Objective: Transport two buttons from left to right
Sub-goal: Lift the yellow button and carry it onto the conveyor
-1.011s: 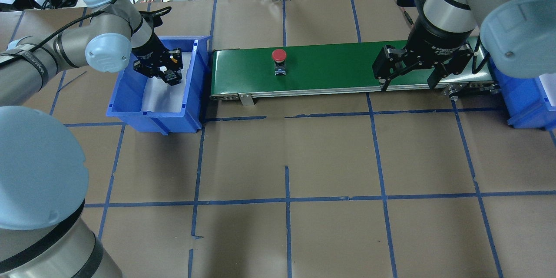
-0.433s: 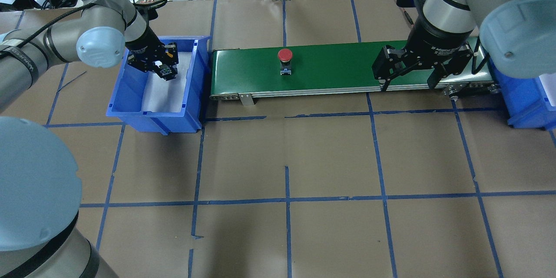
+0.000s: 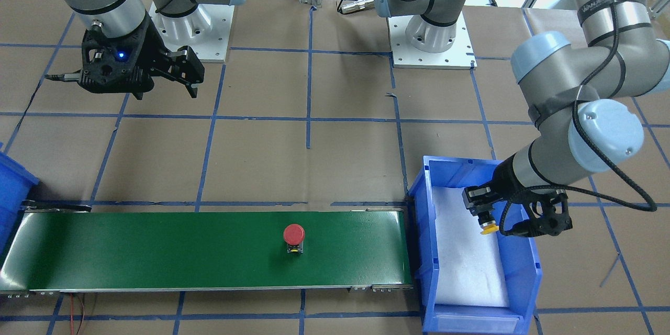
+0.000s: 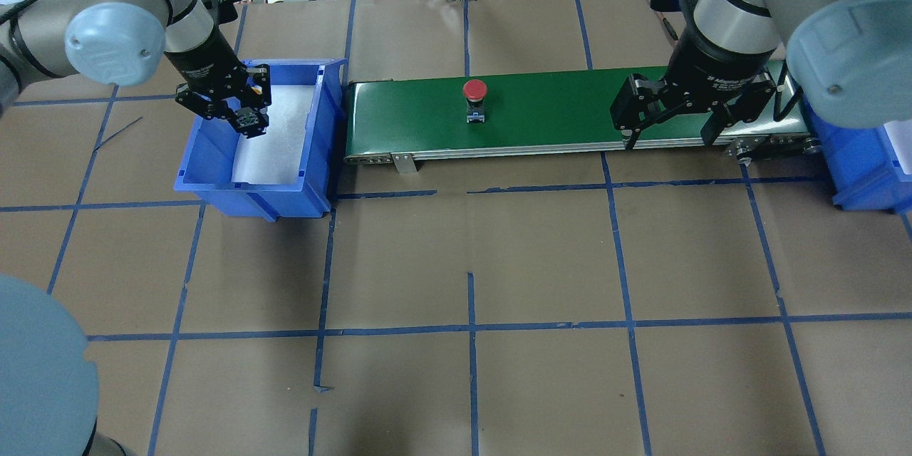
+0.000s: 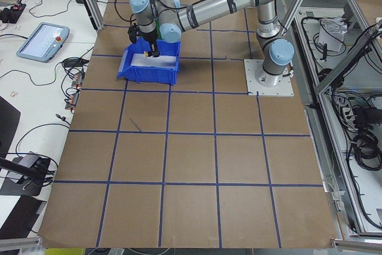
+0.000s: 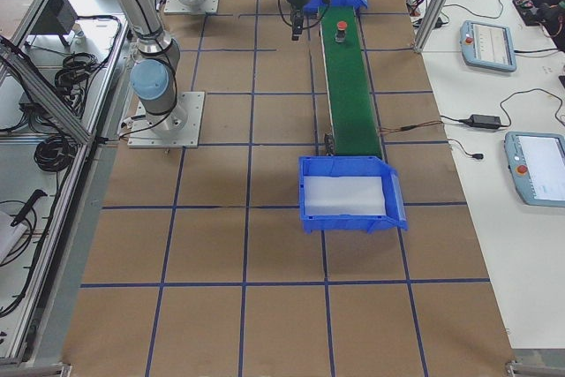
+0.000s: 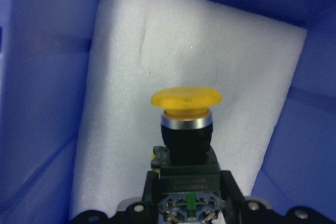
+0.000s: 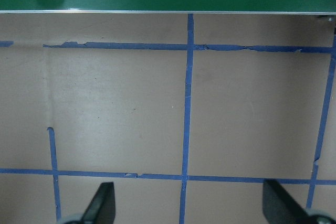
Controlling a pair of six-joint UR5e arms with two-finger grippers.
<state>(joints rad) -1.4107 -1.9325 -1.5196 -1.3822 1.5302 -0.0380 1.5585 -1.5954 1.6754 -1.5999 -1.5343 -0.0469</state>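
Onward rolls the red button (image 4: 474, 90), a touch further along the green conveyor belt (image 4: 556, 114) toward its right end than a second ago. It's standing upright and is nearer the belt's left end than its right. Meanwhile the left claw (image 4: 249, 121) has risen above the blue bin (image 4: 214, 164) that butts up against the belt's left end, and now it hangs roughly over the middle of the bin. It's clamped on the yellow button (image 7: 185, 124): the wrist view shows the black body pinched between the fingers, yellow cap pointing away from the claw, over the white foam liner (image 7: 131, 66) in the bin. Over toward the belt's right end, the right claw (image 4: 668, 142) hasn't budged. Its fingers (image 8: 102, 205) are spread wide with nothing between them, hovering by the belt's robot-side edge, and the brown worktop (image 4: 470, 263) shows beneath them. A second blue bin (image 4: 862, 164) sits just beyond the belt's right end.
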